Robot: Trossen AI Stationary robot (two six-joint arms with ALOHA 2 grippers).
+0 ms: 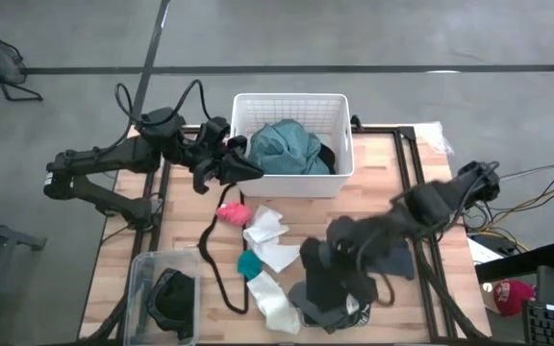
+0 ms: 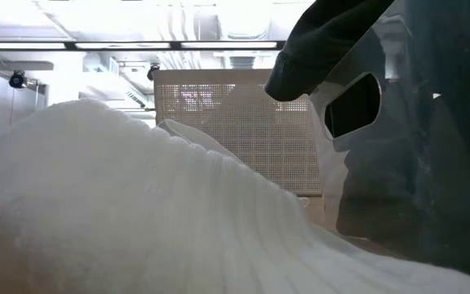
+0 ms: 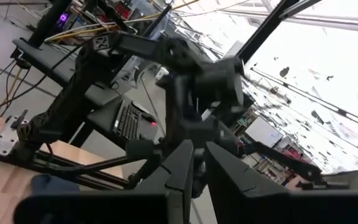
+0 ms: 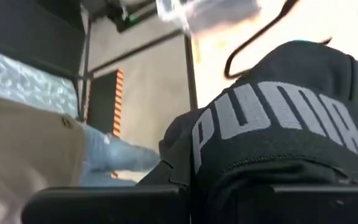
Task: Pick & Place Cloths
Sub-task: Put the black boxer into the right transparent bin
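Reaching in from the right edge of the surface (image 1: 113, 279), the right arm is stretched across the front area, its right claw (image 1: 330, 252) holding a black piece up above the black and dark grey pieces (image 1: 339, 288) near the front edge. Right wrist view fills with a black piece printed "PUMA" (image 4: 278, 124) right at the claw's base; it looks clamped on that fabric, fingers themselves not visible.

Left arm comes in from the left, elbow bent, left claw (image 1: 243, 165) pointing at the white basket (image 1: 291, 104) by its left wall. Left wrist view shows the fingers (image 3: 179, 174) close together with only a thin gap, nothing between them.

High view only:
- teal garment (image 1: 287, 149) lies inside the basket
- pink bit (image 1: 233, 212), white socks (image 1: 269, 235) and teal bit (image 1: 248, 262) lie mid-surface
- another white sock (image 1: 275, 303) near the front edge
- black cord loop (image 1: 214, 259) runs beside them
- clear bin (image 1: 142, 279) at front left holds a dark piece (image 1: 173, 296)

Low view is mostly blocked by white ribbed fabric (image 2: 137, 212) up close; basket lattice (image 2: 235, 122) behind, dark cloth (image 2: 325, 41) hanging upper right.
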